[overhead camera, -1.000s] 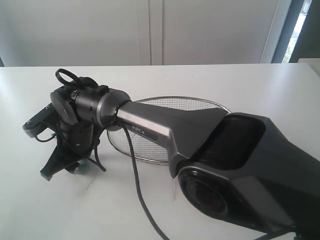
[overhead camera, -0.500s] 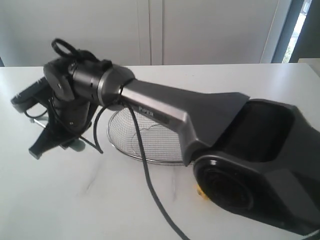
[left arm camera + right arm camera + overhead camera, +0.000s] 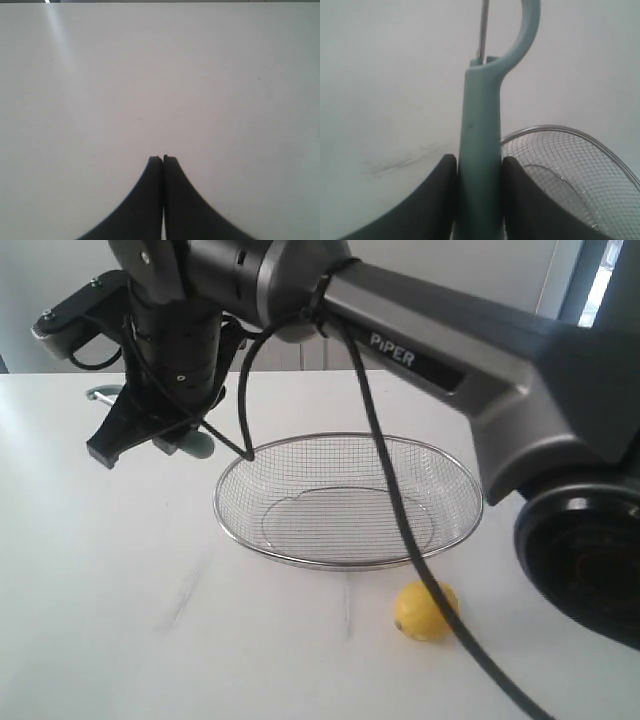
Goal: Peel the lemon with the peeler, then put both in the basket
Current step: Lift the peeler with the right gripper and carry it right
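White table (image 3: 100, 640): your right gripper (image 3: 479, 167) is clamping the smooth teal peeler (image 3: 480, 110), its head running off-frame; left gripper (image 3: 163, 160) is sitting pinched closed.

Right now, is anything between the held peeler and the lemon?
Yes: in the exterior view the basket sits on the table between the raised peeler and the lemon, which lies just outside its near rim.

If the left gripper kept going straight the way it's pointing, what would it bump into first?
Most likely the bare white table. The left gripper has its jaws shut, and its wrist view shows nothing else ahead; how far off is unclear.
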Robot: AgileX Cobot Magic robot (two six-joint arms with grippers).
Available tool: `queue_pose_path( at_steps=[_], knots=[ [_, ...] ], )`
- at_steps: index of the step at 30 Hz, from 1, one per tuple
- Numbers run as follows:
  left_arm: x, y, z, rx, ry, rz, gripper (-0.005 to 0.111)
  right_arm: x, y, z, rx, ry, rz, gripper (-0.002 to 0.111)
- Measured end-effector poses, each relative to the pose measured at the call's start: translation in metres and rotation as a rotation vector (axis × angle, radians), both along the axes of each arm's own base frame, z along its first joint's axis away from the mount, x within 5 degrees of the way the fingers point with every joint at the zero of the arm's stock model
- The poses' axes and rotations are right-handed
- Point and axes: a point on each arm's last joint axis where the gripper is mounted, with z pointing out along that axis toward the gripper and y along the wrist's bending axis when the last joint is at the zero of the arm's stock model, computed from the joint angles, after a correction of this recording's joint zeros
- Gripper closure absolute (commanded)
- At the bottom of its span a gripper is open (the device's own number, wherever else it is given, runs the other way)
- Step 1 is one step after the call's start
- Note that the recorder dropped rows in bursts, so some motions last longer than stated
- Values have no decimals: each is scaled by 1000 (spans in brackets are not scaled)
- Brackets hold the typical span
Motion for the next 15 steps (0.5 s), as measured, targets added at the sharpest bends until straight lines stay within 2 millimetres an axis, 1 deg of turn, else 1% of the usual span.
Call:
queue_pose_path(
  at_steps=[3,7,15],
  knots=[
    [0,0,0,0,0,0,107,1,-11,11,2,-11,-6,108],
    [0,0,0,0,0,0,107,-3,-28,23,1,-11,-15,108],
    [0,0,0,0,0,0,107,-25,-70,45,-1,-12,-28,108]
  ],
)
